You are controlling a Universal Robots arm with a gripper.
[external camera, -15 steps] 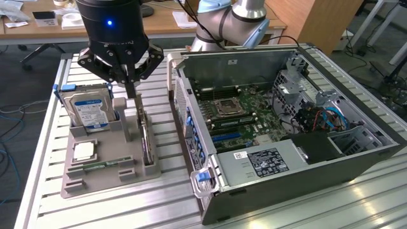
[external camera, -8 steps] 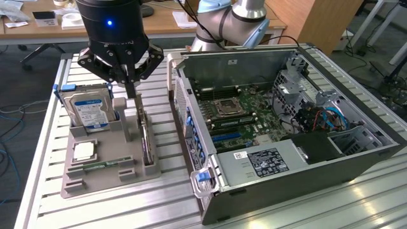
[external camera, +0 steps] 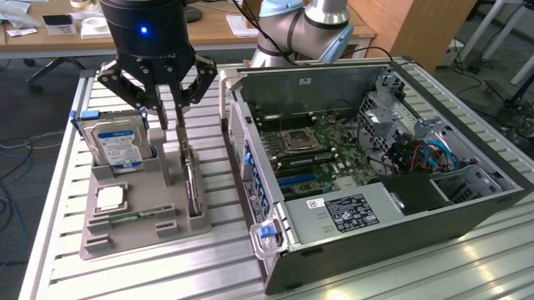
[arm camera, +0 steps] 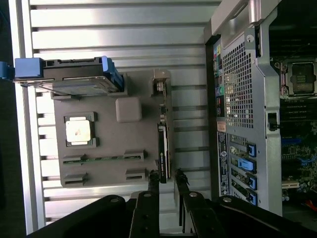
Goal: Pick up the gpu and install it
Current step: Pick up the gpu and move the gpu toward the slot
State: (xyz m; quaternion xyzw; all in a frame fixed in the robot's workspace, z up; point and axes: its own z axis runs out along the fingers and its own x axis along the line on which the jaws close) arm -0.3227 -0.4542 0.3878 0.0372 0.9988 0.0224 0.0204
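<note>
Hovering claw [arm camera: 166, 174] seen with fingers a little apart, nothing held. Card [arm camera: 164, 144] stood on thin edge in gray tray [arm camera: 106, 144], just under claw. One finger should be set each side of card, straight, before squeeze is made.

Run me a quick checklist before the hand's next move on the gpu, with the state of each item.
1. Gpu standing on edge in its tray slot: ok.
2. Hand lined up with the gpu, one finger either side of its end: ok.
3. Fingers parted: ok.
4. Fingers touching the gpu: cannot tell.
5. Case side open, motherboard exposed: ok.
6. Card slot on the motherboard free: ok.
</note>
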